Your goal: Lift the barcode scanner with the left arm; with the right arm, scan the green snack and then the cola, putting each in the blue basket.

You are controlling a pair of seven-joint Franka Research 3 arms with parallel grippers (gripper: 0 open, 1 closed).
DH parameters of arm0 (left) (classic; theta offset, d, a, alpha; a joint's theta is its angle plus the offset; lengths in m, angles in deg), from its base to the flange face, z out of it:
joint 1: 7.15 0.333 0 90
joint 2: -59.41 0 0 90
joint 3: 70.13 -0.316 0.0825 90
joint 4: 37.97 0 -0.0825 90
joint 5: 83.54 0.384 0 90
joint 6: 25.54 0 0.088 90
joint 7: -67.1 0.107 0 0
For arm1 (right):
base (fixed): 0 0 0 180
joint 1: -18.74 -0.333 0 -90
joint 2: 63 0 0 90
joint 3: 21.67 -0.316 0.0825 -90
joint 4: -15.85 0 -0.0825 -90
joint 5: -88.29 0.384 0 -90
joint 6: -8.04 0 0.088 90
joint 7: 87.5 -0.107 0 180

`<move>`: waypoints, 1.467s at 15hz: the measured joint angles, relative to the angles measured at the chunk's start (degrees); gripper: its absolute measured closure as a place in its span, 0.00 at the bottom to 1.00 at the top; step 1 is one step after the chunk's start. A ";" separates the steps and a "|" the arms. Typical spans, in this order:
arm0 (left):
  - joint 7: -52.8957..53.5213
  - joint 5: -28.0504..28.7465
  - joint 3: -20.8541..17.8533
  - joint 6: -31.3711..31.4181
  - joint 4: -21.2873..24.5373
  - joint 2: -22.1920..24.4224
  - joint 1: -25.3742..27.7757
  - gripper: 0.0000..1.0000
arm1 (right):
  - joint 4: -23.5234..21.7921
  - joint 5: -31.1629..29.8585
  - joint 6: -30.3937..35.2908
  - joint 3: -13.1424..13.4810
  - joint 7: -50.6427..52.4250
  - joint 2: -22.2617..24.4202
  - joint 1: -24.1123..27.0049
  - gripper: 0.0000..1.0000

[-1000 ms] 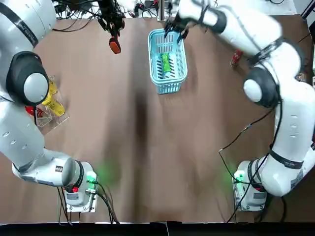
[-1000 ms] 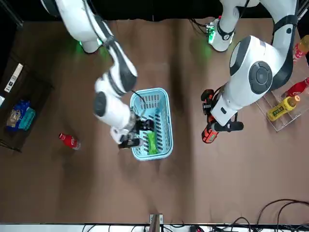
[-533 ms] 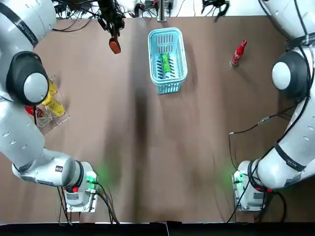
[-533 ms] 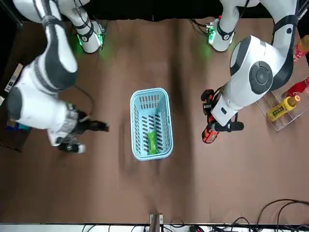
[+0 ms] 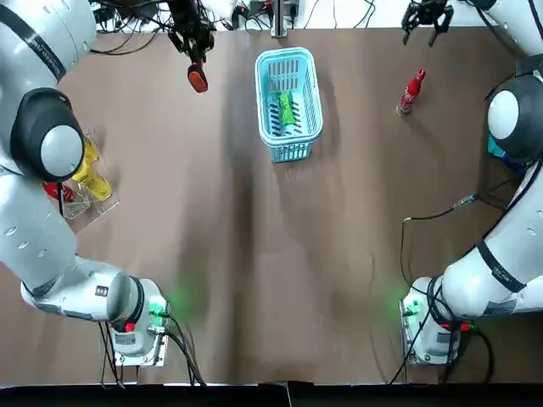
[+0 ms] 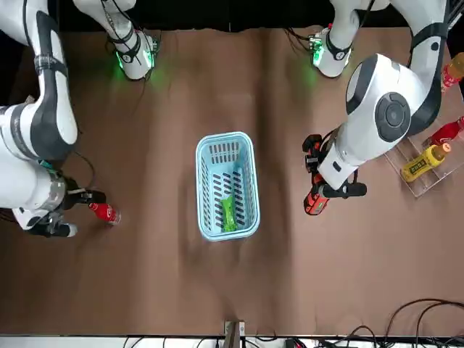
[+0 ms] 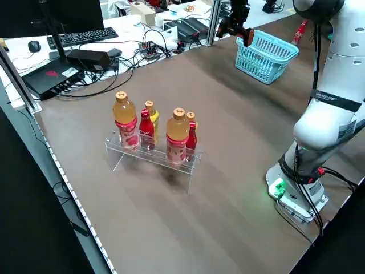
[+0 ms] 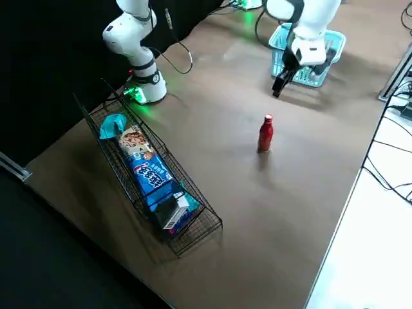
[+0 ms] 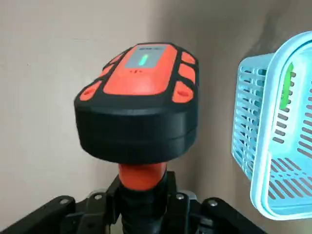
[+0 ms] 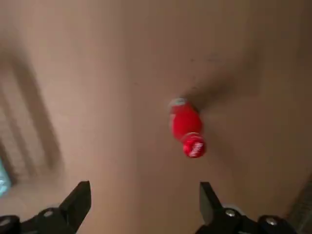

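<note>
At the left edge of the top view a clear rack of bottles (image 5: 85, 182) stands on the brown table (image 5: 254, 254), well apart from the work and no part of the task. In the upper left of that view the left gripper (image 5: 191, 42) is pinched on the handle of the barcode scanner (image 5: 198, 80), holding it off the table with its orange and black head hanging just to the left of the blue basket (image 5: 291, 149). The left wrist view shows the handle clamped between the fingers and a green light on the head, so the lifting step looks done. The basket sits in the upper centre, and the green snack (image 5: 286, 108) lies inside it along its length, so the first half of the right arm's job appears finished as well. To the right of the basket, in the upper right, the cola (image 5: 411, 91) stands upright on the bare table, well apart from the basket and touched by nothing. Farther right, at the top edge, the right gripper (image 5: 424, 15) hovers beyond the bottle with its fingers spread wide and nothing between them. Its wrist view shows the red bottle on the table ahead, between the two open fingers but at a distance. What is left, by my reading, is the whole cola half: come down on the bottle, grasp it, carry it to the scanner head, and set it in the basket beside the snack.
</note>
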 joint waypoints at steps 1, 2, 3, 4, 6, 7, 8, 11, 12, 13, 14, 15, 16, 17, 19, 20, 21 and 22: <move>0.00 0.00 0.00 0.00 0.00 -0.08 0.03 0.63 | -1.30 -0.47 -1.07 -0.01 1.46 -0.01 0.80 0.02; 0.01 0.00 -0.01 0.00 0.00 -0.15 0.06 0.63 | -2.90 -0.64 -3.17 -0.01 2.72 -0.02 1.54 0.04; 0.02 0.00 -0.01 0.00 0.00 -0.22 0.08 0.63 | -4.57 -0.73 -5.30 -0.01 3.53 -0.06 2.13 0.05; 0.03 0.00 -0.01 0.00 0.01 -0.29 0.08 0.63 | -6.42 -0.82 -7.29 -0.01 3.97 -0.09 2.62 0.06; 0.03 0.00 0.00 0.00 0.02 -0.47 0.02 0.63 | -9.26 -0.94 -10.24 -0.01 4.45 -0.20 3.10 0.10; 0.03 0.00 0.01 0.00 0.01 -0.53 0.02 0.63 | -10.05 -0.97 -10.81 -0.02 4.47 -0.20 3.15 0.14; 0.03 0.00 0.01 0.00 0.01 -0.56 0.02 0.63 | -10.56 -0.99 -10.86 -0.04 4.48 -0.20 3.15 0.14; 0.03 0.00 0.01 0.00 0.01 -0.57 0.02 0.63 | -12.11 -1.08 -10.92 -0.05 4.50 -0.19 3.23 0.22; 0.03 0.00 0.01 0.00 0.01 -0.58 0.02 0.63 | -12.69 -1.16 -11.06 -0.07 4.62 -0.20 3.25 0.27; 0.03 0.00 0.01 0.00 0.01 -0.58 0.02 0.63 | -12.85 -1.22 -11.11 -0.08 5.14 -0.20 3.24 0.30; 0.03 0.00 0.01 0.00 0.01 -0.58 0.02 0.63 | -12.92 -1.26 -11.16 -0.08 6.05 -0.20 3.27 0.30; 0.03 0.00 0.01 0.00 0.01 -0.58 0.02 0.63 | -12.93 -1.27 -11.37 -0.08 7.09 -0.19 3.35 0.31; 0.03 0.00 0.01 0.00 0.02 -0.58 0.02 0.63 | -12.96 -1.28 -12.30 -0.07 7.84 -0.20 3.48 0.31; 0.03 0.00 0.01 0.00 0.01 -0.58 0.01 0.63 | -13.03 -1.28 -13.81 -0.07 8.30 -0.20 3.63 0.31; 0.03 0.00 0.02 0.00 0.01 -0.59 -0.06 0.63 | -13.30 -1.28 -16.70 -0.07 8.73 -0.48 3.76 0.33; 0.03 0.00 0.03 0.00 0.02 -0.60 -0.13 0.63 | -13.37 -1.28 -17.56 -0.07 8.85 -0.83 3.77 0.37; 0.03 0.00 0.03 0.00 0.02 -0.60 -0.18 0.63 | -13.41 -1.29 -18.06 -0.08 8.94 -1.23 3.77 0.37; 0.03 0.00 0.03 0.00 0.01 -0.60 -0.18 0.63 | -13.43 -1.29 -18.33 -0.08 9.03 -1.58 3.77 0.41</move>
